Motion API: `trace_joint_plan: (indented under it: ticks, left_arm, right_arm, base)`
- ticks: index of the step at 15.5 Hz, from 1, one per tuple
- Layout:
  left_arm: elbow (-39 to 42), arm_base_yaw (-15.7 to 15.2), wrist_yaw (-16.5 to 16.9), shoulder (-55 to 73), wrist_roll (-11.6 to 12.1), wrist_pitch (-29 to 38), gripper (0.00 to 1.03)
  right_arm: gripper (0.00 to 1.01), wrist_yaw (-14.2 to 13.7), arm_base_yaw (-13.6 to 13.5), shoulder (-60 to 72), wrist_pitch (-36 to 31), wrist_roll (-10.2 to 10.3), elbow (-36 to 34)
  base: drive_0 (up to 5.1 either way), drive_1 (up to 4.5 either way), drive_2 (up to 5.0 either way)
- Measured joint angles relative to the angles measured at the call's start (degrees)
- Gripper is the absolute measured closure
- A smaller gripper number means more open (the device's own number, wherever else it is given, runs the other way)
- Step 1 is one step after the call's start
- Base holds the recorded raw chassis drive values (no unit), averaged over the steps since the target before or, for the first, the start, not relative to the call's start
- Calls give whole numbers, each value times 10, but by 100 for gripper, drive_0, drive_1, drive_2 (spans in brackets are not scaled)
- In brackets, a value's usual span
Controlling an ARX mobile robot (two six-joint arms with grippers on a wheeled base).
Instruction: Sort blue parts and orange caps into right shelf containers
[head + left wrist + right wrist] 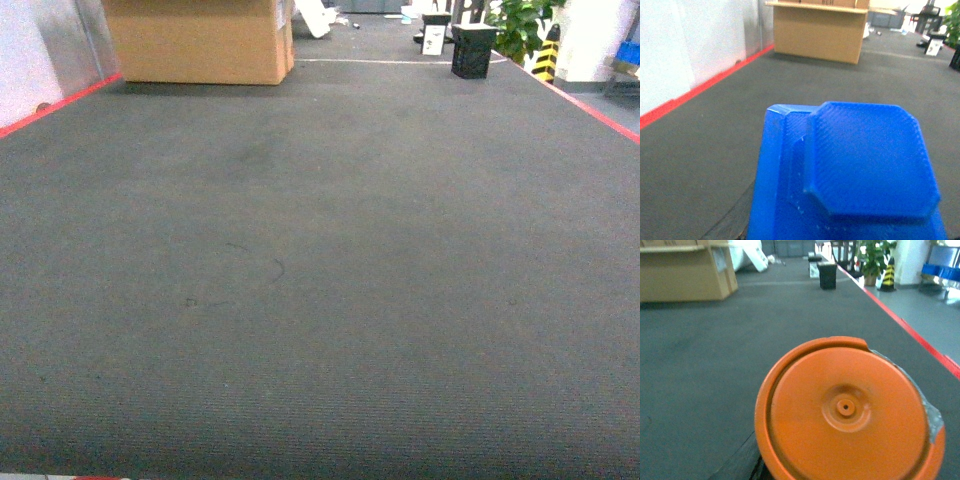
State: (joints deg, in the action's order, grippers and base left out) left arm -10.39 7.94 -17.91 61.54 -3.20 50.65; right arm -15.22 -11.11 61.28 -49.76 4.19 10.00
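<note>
Meanwhile, both loads ride right at the wrists, no shelf in sight
On my left the blue part (860,165) fills the wrist view just ahead of that pincer; on my right the orange cap (847,410) sits likewise; I cannot tell either pincer's state; ahead only carpet (320,300), a cardboard box (200,40) far left, containers unseen

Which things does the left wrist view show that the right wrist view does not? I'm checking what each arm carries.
Only the left wrist view shows the blue part filling its lower half, plus a large white wall. Only the right wrist view shows the orange cap. Both share the dark carpet and the large cardboard box. Neither view shows gripper fingers, so the grip itself cannot be judged.
</note>
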Motion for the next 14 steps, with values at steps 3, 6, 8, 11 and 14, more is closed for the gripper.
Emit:
trace_joint_plan:
  ticks: [3, 6, 8, 11, 14]
  left_arm:
    - [6, 15, -17, -101, 9, -62, 59]
    - [8, 82, -78, -303, 34, -176, 59]
    - [8, 95, -79, -313, 41, -179, 59]
    - [-8, 68, -16, -334, 40, -290, 59]
    - [24, 9, 90, -397, 35, -371, 59]
  right_arm:
    - [55, 0, -1, -103, 63, 0, -4]
    - [55, -59, -18, -306, 141, -12, -8]
    - [55, -73, -25, -316, 130, -24, -10]
    - [55, 4, 2, -344, 277, -30, 9]
    - [55, 90, 49, -403, 374, -36, -21]
  base:
    - [0, 0, 0]
    - [0, 0, 0]
    - [0, 0, 0]
    - [0, 0, 0]
    - [0, 0, 0]
